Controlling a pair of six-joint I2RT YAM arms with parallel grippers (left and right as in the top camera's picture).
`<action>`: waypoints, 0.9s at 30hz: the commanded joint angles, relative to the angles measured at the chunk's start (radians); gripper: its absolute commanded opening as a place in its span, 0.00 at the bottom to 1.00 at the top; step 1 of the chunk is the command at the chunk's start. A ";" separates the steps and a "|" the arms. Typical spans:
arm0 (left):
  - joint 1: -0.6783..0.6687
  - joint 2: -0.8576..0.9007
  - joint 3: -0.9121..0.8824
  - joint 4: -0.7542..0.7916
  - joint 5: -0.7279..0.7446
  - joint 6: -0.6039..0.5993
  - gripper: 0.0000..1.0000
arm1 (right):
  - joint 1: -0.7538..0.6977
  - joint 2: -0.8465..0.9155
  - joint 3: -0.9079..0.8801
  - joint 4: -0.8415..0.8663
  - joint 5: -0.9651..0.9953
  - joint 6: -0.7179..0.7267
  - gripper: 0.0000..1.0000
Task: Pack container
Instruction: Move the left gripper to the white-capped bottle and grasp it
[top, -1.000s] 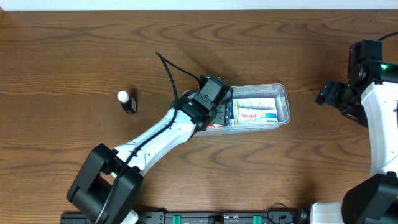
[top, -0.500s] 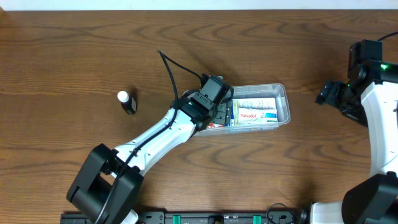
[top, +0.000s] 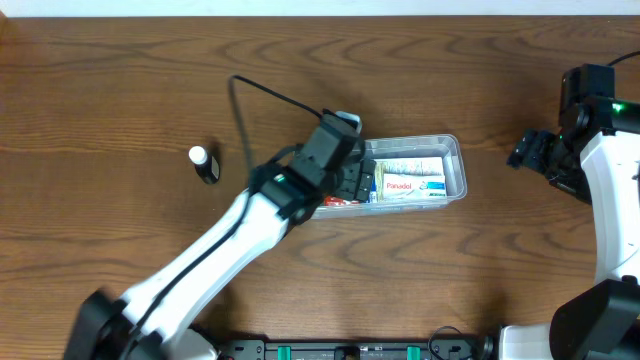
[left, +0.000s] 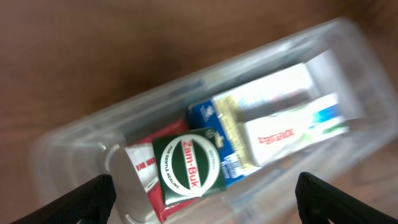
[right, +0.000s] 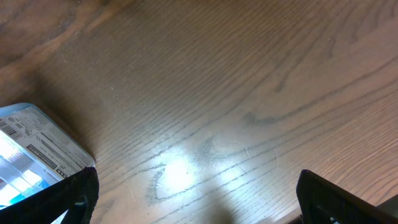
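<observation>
Looking first at the wooden table (top: 120, 80), I see the container (top: 456, 152) lying flat on it, a little right of the middle. It is a shallow tub of clear plastic with rounded corners and a rim. I judge it thin and light, even with cartons inside. The walls probably bend when squeezed and they look smooth, so a grip on the bare wall could slip. I would pinch the rim at the short right end, one finger inside and one outside, where a little room seems free.

My left gripper (top: 355, 183) hangs over the left end of the tub with its fingers wide apart, holding nothing. My right gripper (top: 520, 152) is well apart from the tub, to the right over bare wood, fingers also spread and empty.

Inside, the white Panadol carton (top: 412, 185) fills the right part, and the green Zam-Buk box (left: 188, 163) lies at the left on other cartons.

Smallest is a white-capped bottle (top: 203, 163), well to the left of the tub
</observation>
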 joint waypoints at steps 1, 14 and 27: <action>0.021 -0.132 0.023 -0.021 -0.008 0.079 0.93 | -0.005 -0.004 -0.001 0.000 0.006 0.005 0.99; 0.441 -0.216 0.009 -0.222 -0.237 0.151 0.97 | -0.005 -0.004 -0.001 0.000 0.006 0.005 0.99; 0.602 0.106 0.008 -0.199 -0.207 0.106 0.97 | -0.005 -0.004 -0.001 0.000 0.006 0.005 0.99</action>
